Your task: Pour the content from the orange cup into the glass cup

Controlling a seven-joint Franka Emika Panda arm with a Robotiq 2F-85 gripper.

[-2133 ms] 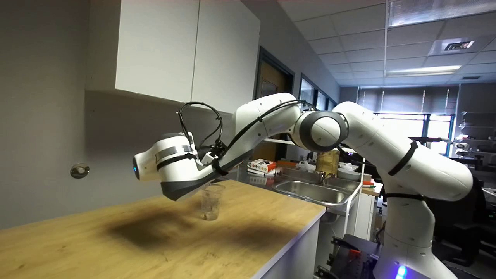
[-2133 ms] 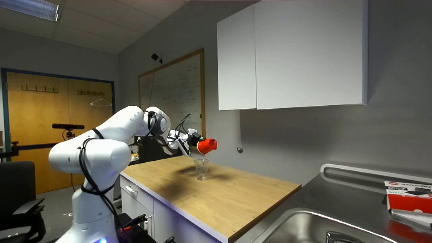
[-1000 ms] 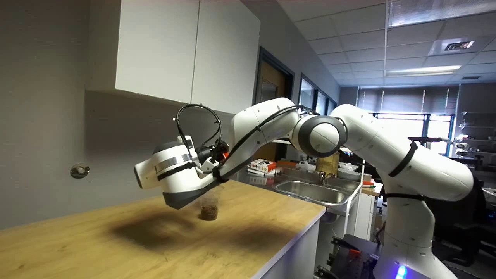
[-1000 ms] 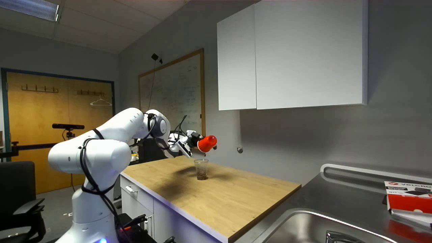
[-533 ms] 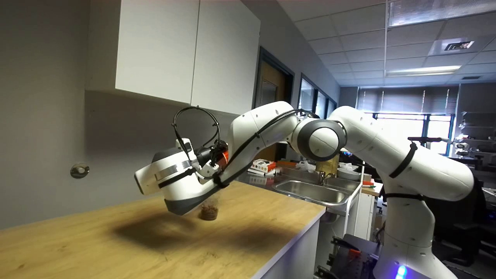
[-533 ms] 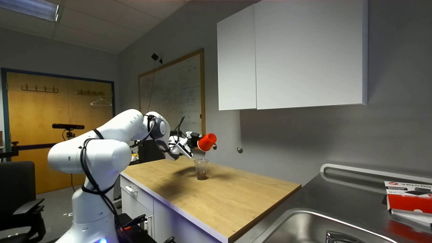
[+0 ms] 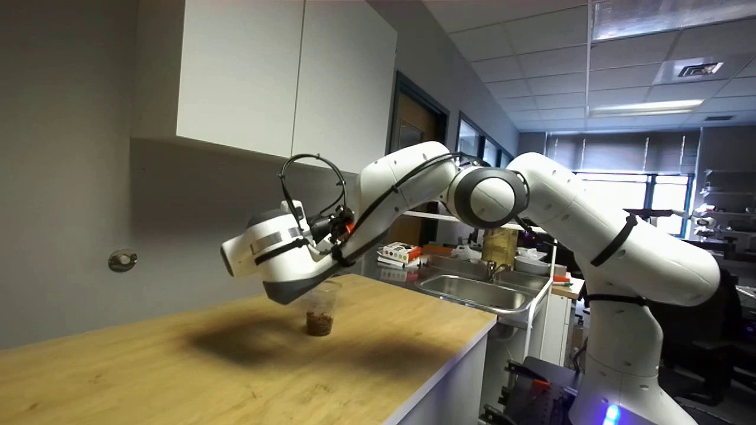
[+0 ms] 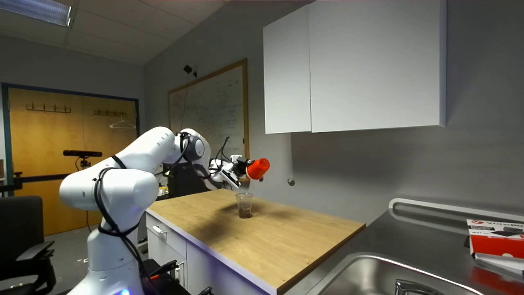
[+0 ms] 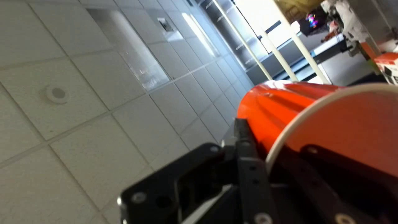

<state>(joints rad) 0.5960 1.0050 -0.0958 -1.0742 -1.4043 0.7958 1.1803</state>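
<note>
While hand (image 8: 248, 165) grips tilted orange cup (image 8: 259, 168) | glass cup (image 8: 244, 200): brown bits (image 7: 319, 324), seemingly

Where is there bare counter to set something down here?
Bare wood lies between the glass cup and the sink, and beside the wall in an exterior view's foreground. Crowded: the air near that cup, where the gripper holds the tilted orange cup.

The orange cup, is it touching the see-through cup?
Apart. An exterior view shows a plain gap: the orange cup is tilted in the air, higher than the see-through cup, which stands on the table.
</note>
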